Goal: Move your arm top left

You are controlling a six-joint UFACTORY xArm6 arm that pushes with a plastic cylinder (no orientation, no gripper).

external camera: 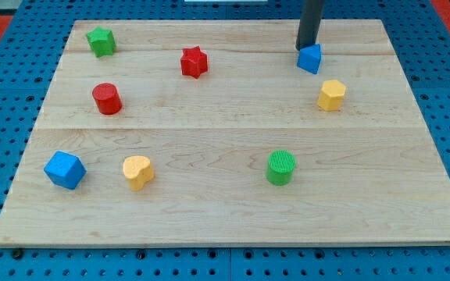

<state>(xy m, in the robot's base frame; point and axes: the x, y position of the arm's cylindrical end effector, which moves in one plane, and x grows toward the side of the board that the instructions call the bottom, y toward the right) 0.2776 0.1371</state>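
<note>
My tip (306,48) is the lower end of a dark rod that comes down at the view's top right. It stands just behind and touching, or nearly touching, a small blue block (311,59). A yellow hexagonal block (331,94) lies just below and right of that. A red star block (194,62) is at the top middle. A green star block (100,41) is at the top left. A red cylinder (107,98) sits at the left.
A blue cube-like block (64,169) and a yellow heart-shaped block (137,172) lie at the bottom left. A green cylinder (281,167) is at the lower middle right. The wooden board (225,218) rests on a blue perforated base.
</note>
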